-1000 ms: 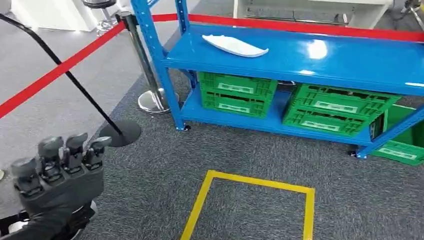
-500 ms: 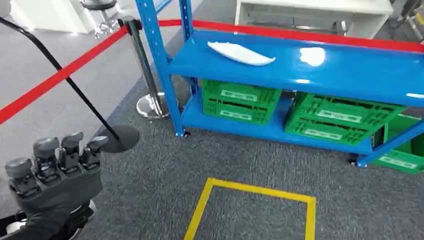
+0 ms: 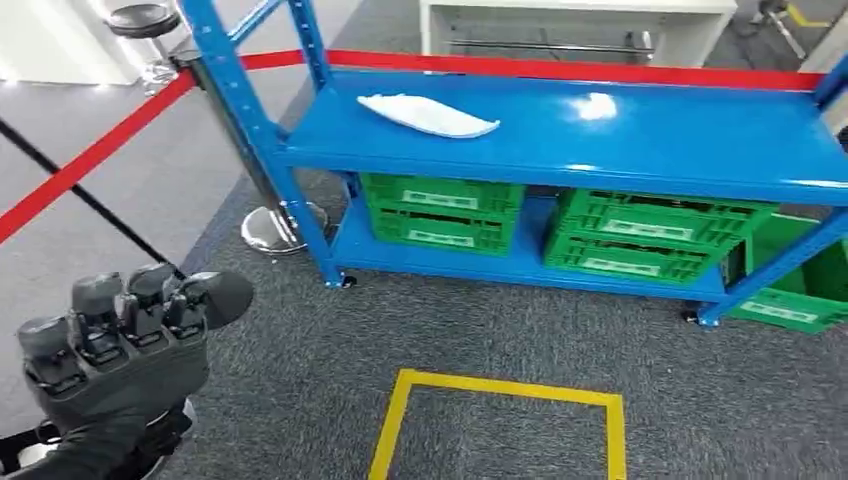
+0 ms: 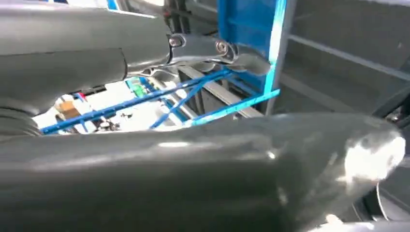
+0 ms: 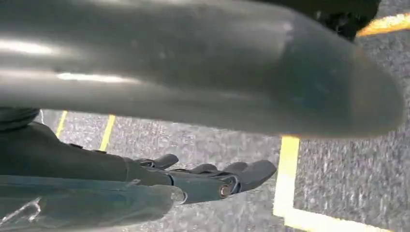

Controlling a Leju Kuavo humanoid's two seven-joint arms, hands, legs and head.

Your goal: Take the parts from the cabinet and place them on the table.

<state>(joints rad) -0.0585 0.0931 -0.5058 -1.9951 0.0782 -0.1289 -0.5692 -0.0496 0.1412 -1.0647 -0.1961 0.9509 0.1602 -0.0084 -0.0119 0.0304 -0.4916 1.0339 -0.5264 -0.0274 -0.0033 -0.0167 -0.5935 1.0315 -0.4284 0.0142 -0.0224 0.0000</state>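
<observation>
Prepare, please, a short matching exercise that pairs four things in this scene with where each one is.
Things:
1. white part
2. green crates
3. yellow square
4. left hand

Places:
A. marked on the carpet in front of the rack
B. on the rack's lower shelf
C. raised at the lower left of the head view
D. on the rack's upper blue shelf

Pairs: 1-D, 2-B, 3-A, 4-C
</observation>
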